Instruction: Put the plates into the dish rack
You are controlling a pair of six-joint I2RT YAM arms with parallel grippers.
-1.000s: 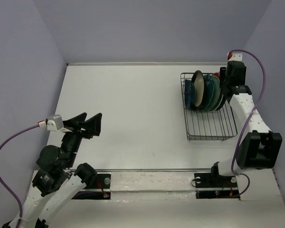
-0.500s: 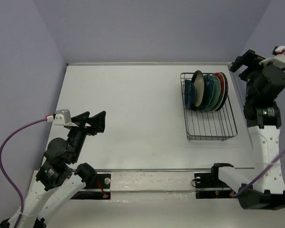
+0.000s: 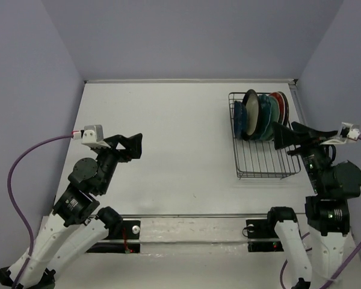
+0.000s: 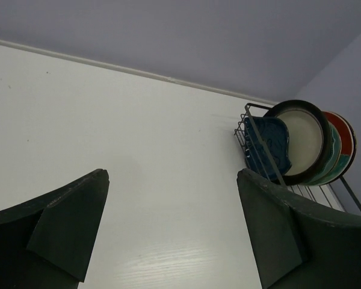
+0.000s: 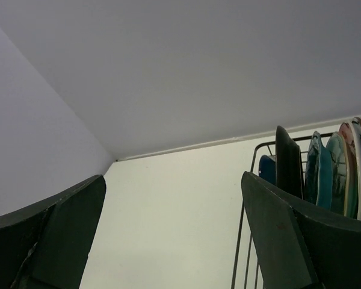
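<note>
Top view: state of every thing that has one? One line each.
plates: upright on edge, packed together at the rack's far end
dish rack: loaded at the far end, near slots bare
left hand: open, holding nothing, well away from the rack
right hand: open, holding nothing, by the rack's right side

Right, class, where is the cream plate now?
In the top view the cream plate stands upright at the far end of the dish rack, on the table's right side, between the dark-blue plate and a teal plate.

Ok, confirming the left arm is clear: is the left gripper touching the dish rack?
Apart. Top external view shows bare table between the left gripper and the dish rack.
</note>
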